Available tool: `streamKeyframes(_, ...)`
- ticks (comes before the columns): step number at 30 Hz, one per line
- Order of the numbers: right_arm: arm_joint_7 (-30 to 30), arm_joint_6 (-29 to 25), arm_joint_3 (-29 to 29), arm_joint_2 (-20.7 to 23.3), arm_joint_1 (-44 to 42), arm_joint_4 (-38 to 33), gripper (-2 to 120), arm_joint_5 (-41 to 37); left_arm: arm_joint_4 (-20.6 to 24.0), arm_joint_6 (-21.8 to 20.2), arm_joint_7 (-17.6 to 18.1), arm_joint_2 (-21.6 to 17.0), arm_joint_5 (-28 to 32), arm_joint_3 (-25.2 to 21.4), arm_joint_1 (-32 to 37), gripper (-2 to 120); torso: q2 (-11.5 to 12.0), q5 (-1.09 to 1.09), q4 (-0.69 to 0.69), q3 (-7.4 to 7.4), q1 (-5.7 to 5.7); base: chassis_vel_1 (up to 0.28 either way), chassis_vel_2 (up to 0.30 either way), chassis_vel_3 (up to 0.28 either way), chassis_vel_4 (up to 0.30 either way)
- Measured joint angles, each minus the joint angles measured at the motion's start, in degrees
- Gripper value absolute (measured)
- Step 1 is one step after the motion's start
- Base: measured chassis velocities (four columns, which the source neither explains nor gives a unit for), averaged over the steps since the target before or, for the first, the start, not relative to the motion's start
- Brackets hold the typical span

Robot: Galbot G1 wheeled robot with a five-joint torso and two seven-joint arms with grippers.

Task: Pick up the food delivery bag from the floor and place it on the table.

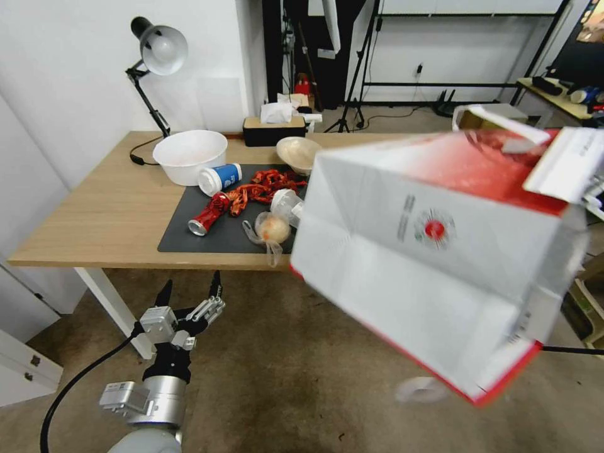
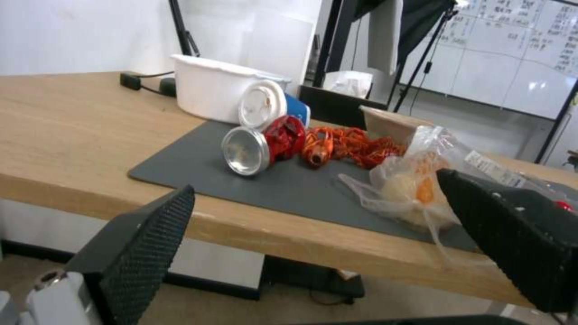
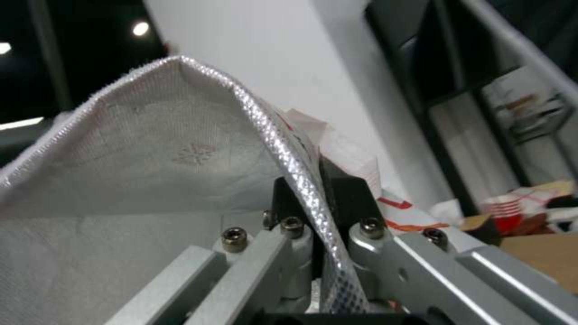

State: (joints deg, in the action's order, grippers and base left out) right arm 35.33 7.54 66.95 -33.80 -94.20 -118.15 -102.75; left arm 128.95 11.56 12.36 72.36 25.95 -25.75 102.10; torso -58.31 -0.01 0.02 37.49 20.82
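Carpet (image 1: 283, 377) (worn, stained) below light-wood table (image 1: 94, 214) with grey mat (image 1: 233, 233)

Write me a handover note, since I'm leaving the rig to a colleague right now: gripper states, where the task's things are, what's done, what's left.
Right gripper: jaws shut on the foil-lined rim of the food delivery bag.
Left gripper: open, empty, low before the table's near edge.
Bag: off the floor, tilted in the air at the right, in front of the table.
Table: the grey mat is crowded with a can, a cup, red scraps and a small plastic bag; bare wood lies left of it.
Done: pickup.
Left: set the bag on the table, then release.
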Motion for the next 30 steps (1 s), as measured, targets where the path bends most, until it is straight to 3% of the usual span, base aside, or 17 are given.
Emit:
streamKeyframes(1,0.0,0.0,0.0,0.0,0.0,0.0,0,0.0,0.0,0.0,0.0,0.0,0.0,0.0,0.0,100,0.0,0.00,0.00,0.00,0.00,0.000,0.000,0.000,0.000)
streamKeyframes(5,-10.4,-4.5,-3.6,0.2,4.2,-1.6,0,-3.0,-0.1,0.5,0.0,-0.2,0.1,-0.1,0.2,100,0.0,0.00,0.01,0.00,0.00,0.000,0.000,0.000,0.000)
streamKeyframes(9,-16.6,-7.0,-6.9,0.2,7.4,-1.8,0,-3.9,-0.1,0.8,0.0,-0.2,0.1,-0.1,0.3,100,0.0,0.00,0.02,0.00,0.00,0.000,0.000,0.000,0.000)
streamKeyframes(15,-21.2,-7.2,-7.2,0.1,7.4,-1.6,0,-4.1,-0.1,1.0,0.1,-0.3,0.1,-0.1,0.5,100,0.0,0.02,0.01,-0.01,0.00,0.000,0.000,0.000,0.000)
streamKeyframes(22,-33.7,-7.2,-6.5,1.1,8.1,-1.4,0,-5.3,-0.2,1.0,0.1,0.0,-0.3,0.6,0.2,100,0.0,0.00,0.01,-0.01,-0.01,0.000,0.000,0.000,0.000)
streamKeyframes(30,-40.5,-6.2,-7.9,2.1,9.7,-0.4,0,-5.5,-0.6,0.9,0.1,0.3,-0.7,0.8,0.2,100,0.0,0.01,0.00,-0.01,-0.01,0.000,0.000,0.000,0.000)
